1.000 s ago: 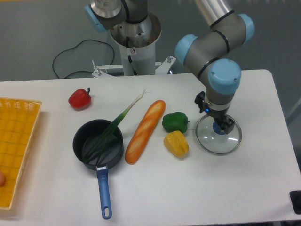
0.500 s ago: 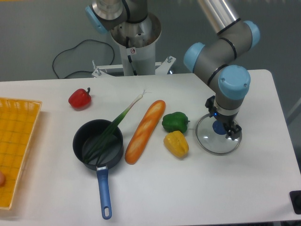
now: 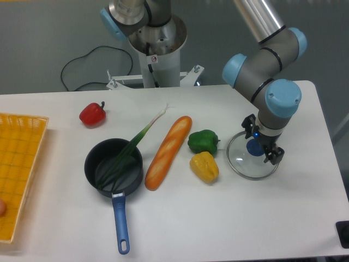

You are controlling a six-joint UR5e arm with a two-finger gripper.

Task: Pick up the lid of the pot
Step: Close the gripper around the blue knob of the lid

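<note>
The gripper is over the upper right part of the pot lid, with its fingers apart and open. Under it lies the round, see-through lid, flat on the white table at the right. Its blue knob shows close to the fingertips, between them or just to their left. The height of the fingertips above the lid is hard to tell, and no contact can be made out. Part of the lid's upper right rim is hidden by the gripper.
Left of the lid are a green pepper, a yellow pepper and a long orange-brown loaf. A black pan with a blue handle holds a leek. Farther left are a red pepper and a yellow crate.
The gripper has moved to the right and somewhat lower in the view, closer to the knob. Lid and food items have stayed in place.
</note>
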